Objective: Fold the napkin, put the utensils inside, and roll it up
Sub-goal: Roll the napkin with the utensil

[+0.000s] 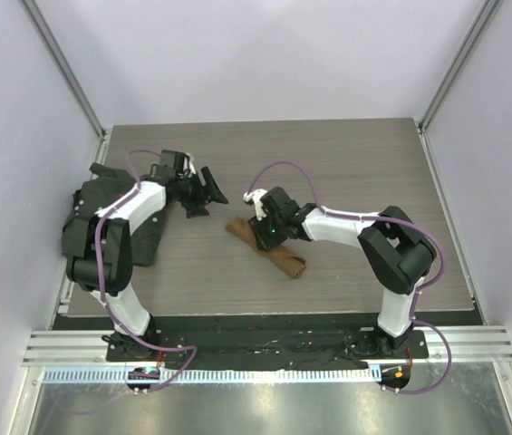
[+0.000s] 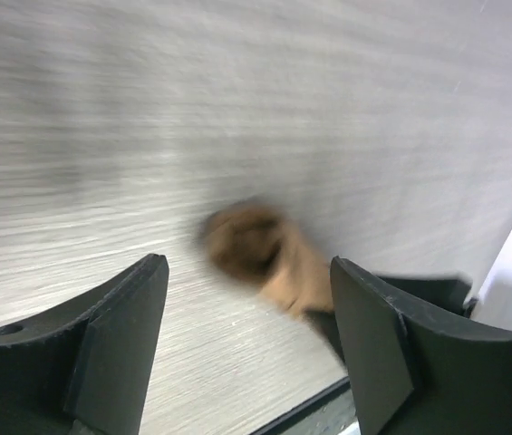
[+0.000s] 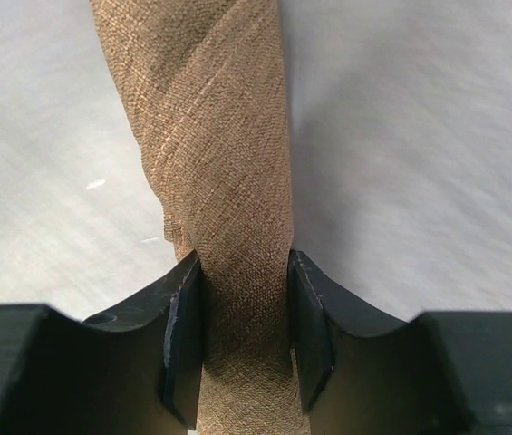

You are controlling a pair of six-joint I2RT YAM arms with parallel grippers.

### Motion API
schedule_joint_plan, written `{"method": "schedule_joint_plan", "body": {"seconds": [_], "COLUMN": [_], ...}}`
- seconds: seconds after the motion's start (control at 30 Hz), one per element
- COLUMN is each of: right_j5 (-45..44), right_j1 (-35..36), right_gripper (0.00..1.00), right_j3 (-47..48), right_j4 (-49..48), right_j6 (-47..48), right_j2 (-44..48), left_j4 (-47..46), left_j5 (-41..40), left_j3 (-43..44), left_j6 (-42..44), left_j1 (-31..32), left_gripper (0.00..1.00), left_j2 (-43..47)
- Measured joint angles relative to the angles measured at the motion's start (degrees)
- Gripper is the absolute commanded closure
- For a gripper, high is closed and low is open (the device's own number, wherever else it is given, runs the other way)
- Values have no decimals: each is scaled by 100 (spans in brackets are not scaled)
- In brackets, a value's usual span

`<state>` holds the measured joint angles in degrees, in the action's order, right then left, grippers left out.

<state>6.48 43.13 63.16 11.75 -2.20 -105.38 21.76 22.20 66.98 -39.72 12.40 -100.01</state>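
Right wrist: found right gripper (image 3: 245, 335) pinching rolled napkin (image 3: 210, 136). Noted left gripper (image 2: 246, 344) spread, empty. Judged it soft, light, liable to unroll; advised hold across mid-roll.

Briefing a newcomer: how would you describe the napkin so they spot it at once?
On the grey wood-grain table, look near the middle, under the right claw. The napkin is a tan cloth rolled into a slim diagonal tube, unlike the flat dark mat at left.
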Motion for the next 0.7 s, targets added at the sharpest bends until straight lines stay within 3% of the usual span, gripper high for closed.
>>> {"method": "schedule_joint_plan", "body": {"seconds": [0.23,0.43,0.57,0.7], "right_j5": [-146,-219,-179,44], "right_j1": [-970,-1338,-1438,-1534], "right_gripper": [58,55,43,24], "right_j3": [-7,0,7,28], "right_j4": [-46,-37,-33,-52], "right_j6": [-422,-507,-551,-603], "right_j2": [4,2,2,11], "left_j4": [514,793,920,964], "left_j5": [-153,-140,-116,-98], "left_j3": [140,149,136,61], "left_j6": [212,455,599,728], "left_j1": [-553,-658,-798,-957], "left_gripper": [18,17,16,16], "left_j2": [763,1266,1499,1631]}}
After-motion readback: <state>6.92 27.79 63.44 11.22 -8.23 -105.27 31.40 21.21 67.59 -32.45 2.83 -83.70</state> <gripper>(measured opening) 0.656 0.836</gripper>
